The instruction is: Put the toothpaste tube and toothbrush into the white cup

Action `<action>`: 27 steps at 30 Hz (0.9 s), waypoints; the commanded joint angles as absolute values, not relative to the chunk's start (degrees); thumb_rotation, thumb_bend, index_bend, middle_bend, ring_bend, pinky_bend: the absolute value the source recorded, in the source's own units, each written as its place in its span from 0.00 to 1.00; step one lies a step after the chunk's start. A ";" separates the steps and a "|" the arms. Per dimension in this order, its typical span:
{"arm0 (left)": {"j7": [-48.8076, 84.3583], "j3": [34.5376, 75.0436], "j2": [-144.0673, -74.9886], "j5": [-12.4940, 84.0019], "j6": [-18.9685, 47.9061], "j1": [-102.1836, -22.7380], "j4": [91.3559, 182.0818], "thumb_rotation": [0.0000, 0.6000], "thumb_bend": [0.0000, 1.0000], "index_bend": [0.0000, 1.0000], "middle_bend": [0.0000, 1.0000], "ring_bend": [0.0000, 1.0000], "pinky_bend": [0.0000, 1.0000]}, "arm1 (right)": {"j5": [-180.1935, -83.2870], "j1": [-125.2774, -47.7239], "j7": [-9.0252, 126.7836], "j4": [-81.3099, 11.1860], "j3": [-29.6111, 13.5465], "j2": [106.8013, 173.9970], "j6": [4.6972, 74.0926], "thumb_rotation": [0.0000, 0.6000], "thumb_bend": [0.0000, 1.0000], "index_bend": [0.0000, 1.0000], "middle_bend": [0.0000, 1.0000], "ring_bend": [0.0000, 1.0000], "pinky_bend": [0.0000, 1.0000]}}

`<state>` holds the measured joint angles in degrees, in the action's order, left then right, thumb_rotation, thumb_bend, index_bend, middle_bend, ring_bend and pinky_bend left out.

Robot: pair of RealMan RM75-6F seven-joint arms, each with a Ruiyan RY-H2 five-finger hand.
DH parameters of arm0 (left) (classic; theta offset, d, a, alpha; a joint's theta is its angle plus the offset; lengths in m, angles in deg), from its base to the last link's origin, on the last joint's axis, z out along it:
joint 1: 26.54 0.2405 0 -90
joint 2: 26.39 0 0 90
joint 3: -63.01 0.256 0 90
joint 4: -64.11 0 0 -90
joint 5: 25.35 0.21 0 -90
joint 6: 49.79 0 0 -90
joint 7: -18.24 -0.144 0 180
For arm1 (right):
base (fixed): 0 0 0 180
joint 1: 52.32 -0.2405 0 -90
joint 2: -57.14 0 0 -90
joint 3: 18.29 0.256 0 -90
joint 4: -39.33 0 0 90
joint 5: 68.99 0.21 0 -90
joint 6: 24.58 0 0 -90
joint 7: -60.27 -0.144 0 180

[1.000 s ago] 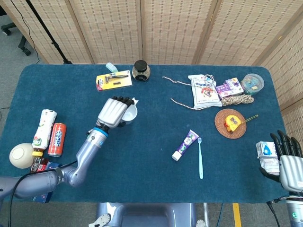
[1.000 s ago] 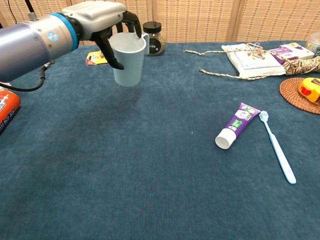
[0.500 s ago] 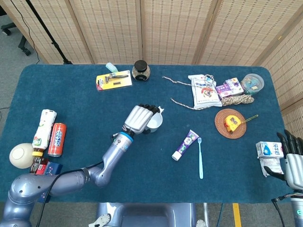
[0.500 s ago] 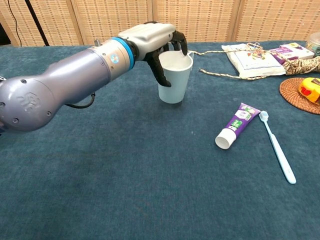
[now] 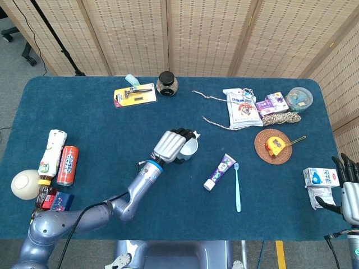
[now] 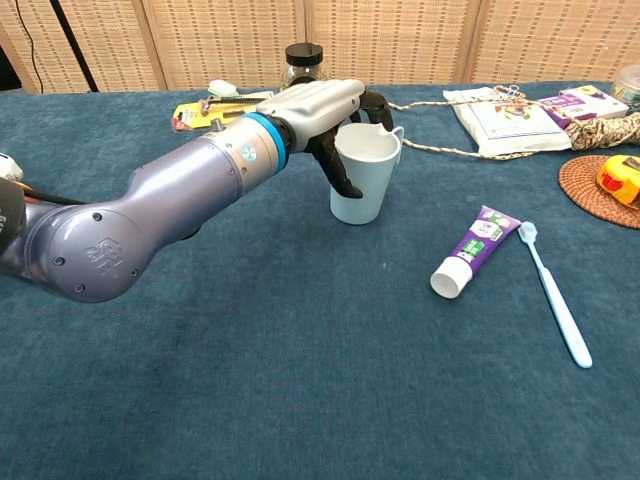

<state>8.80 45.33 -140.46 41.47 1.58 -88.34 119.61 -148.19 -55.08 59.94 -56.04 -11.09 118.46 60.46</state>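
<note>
At table centre: the left hand (image 5: 170, 145) grips the white cup (image 5: 189, 148) by its rim and side, fingers curled over the far edge and thumb against the near wall; the cup stands upright with its mouth up, and whether its base touches the blue cloth cannot be told
Left arm: reaches in from the lower left of the head view; in the chest view it crosses from the left edge, grey with a blue band at the wrist
Toothpaste tube (image 5: 219, 171): lies flat on the cloth to the right of the cup, apart from it; purple body, white cap toward the robot
Toothbrush (image 5: 236, 186): light blue; lies flat just beside the tube on its right, bristle head next to the tube's far end, handle running toward the robot
Right hand (image 5: 349, 188): at the far right edge of the head view, off the table's corner; fingers extended and apart, nothing in them; outside the chest view
Beside the right hand: a small carton (image 5: 320, 177) and a crumpled wrapper (image 5: 318, 197) at the table's right edge
Back of table: a carded razor (image 5: 135, 94); a dark-lidded jar (image 5: 167, 83); a white pouch (image 5: 242, 107) with a trailing cord; a round woven coaster (image 5: 273, 147) bearing a yellow tape measure (image 5: 275, 145)
Left edge of table: a red can (image 5: 67, 165) lying next to a white bottle (image 5: 51, 152); a pale bowl (image 5: 25, 184) nearer the robot
</note>
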 commanded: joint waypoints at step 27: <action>1.23 47.70 -119.12 41.90 8.42 -78.00 147.85 1.00 0.09 0.00 0.00 0.00 0.00 | -148.98 -55.09 59.94 -55.91 -11.57 118.21 60.23 1.00 0.00 0.00 0.00 0.00 0.00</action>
